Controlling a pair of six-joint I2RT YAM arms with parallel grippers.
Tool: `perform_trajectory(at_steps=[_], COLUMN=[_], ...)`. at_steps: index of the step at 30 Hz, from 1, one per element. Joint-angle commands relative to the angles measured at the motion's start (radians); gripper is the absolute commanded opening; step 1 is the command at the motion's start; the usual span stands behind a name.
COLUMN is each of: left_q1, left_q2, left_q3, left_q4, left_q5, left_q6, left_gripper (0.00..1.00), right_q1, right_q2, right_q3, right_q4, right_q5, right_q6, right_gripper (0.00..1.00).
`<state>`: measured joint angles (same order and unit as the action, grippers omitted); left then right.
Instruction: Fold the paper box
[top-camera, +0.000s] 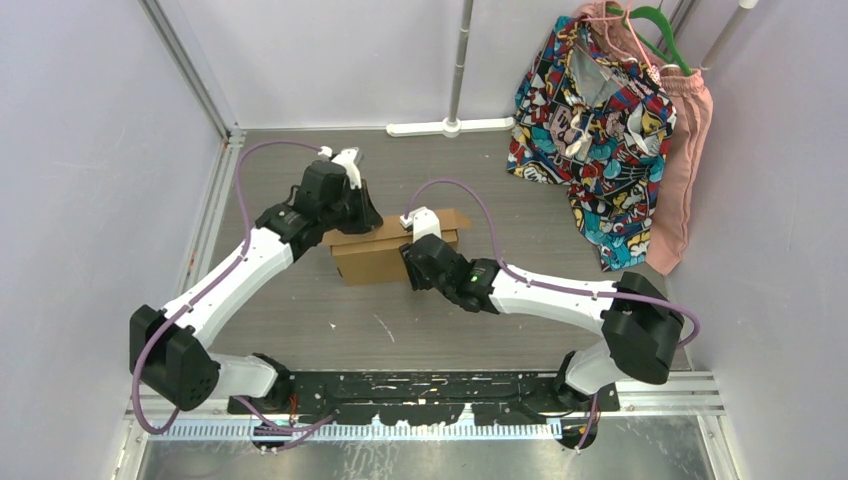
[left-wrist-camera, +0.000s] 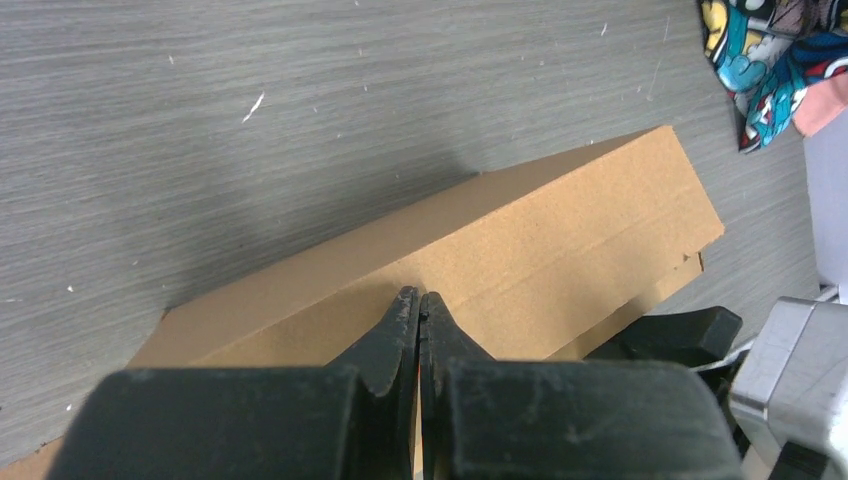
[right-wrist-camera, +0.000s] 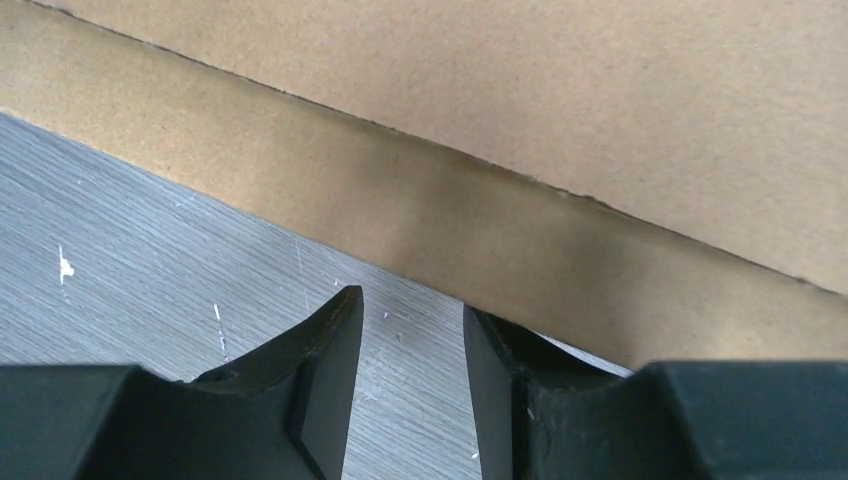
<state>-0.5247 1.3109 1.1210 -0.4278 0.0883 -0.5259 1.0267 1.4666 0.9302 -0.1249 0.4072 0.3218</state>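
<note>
Left gripper (left-wrist-camera: 418, 303): we see its 2 fingers pressed together with no gap, tips resting on the top panel of the paper box (left-wrist-camera: 560, 235); nothing shows between them.
Right gripper (right-wrist-camera: 412, 312): we see its 2 fingers parted, with bare table (top-camera: 300, 300) in the gap; the tips sit just beside the lower edge of a box wall and clamp nothing.
Paper box: we find it standing up with tall walls, its top flaps sticking out, near the middle of the grey table, between the 2 arms.
Box corner: a lower cardboard layer juts out slightly at 1 end.
Background: a patterned garment (top-camera: 590, 110) and a pink garment (top-camera: 685, 160) hang at the far right, well apart from the box.
</note>
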Motion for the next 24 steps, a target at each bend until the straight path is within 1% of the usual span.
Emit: perform_trajectory(at_steps=[1,3,7,9,24], left_q1=[-0.008,-0.004,0.041,0.052,0.085], left_q2=[0.056,0.081,0.159,0.188,0.258], left_q3=[0.087,0.142,0.241,0.284,0.444], left_q4=[-0.174,-0.215,-0.273,-0.299,-0.352], left_q5=[0.051,0.071,0.196,0.216,0.239], left_q6=[0.034,0.052,0.077,0.092,0.107], left_gripper=[0.00,0.00,0.00,0.00,0.00], right_q1=[0.000,0.002,0.002,0.001,0.002], right_q2=[-0.012,-0.009,-0.010,-0.010,0.000], right_q3=[0.018,0.016,0.013,0.013,0.002], right_q4=[0.011,0.006,-0.001,-0.004,0.007], right_q5=[-0.021,-0.026,-0.033,-0.039,-0.053], right_q6=[0.026,0.033,0.038,0.040,0.042], right_gripper=[0.48,0.47,0.48,0.48,0.48])
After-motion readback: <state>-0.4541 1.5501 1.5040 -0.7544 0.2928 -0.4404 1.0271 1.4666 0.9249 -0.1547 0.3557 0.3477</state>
